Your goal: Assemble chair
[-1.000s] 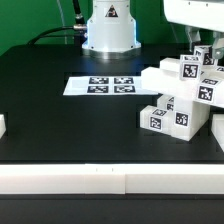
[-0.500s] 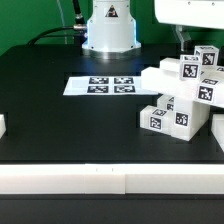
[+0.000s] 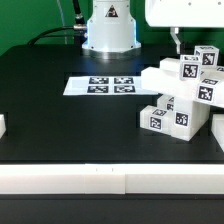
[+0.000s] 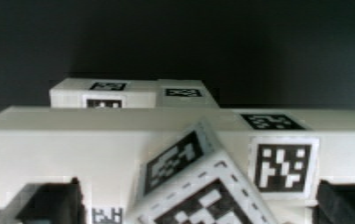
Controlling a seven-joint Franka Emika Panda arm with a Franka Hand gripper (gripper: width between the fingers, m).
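Nearest in the exterior view, a low white barrier [image 3: 110, 180] runs along the front edge of the black surface [image 3: 60, 120], with a small white piece [image 3: 2, 126] at the exterior view's left edge. Behind it lies wide bare room. The chair [image 3: 180, 95] sits at the exterior view's right, a stack of tagged white blocks resting on the surface, close to that side's edge. The marker board [image 3: 105, 86] lies just beside it, toward the middle. Above the chair's far corner hangs the tool [image 3: 177, 40]; only one thin finger shows, but it is spread wide, and it seems to hold nothing. The wrist view looks onto the chair's tagged blocks [image 4: 174, 140] from close above. My reading: the arm is between grasps, and the next move calls for a careful descent onto one block without nudging the stack. The robot base [image 3: 108, 30] stands farthest back.
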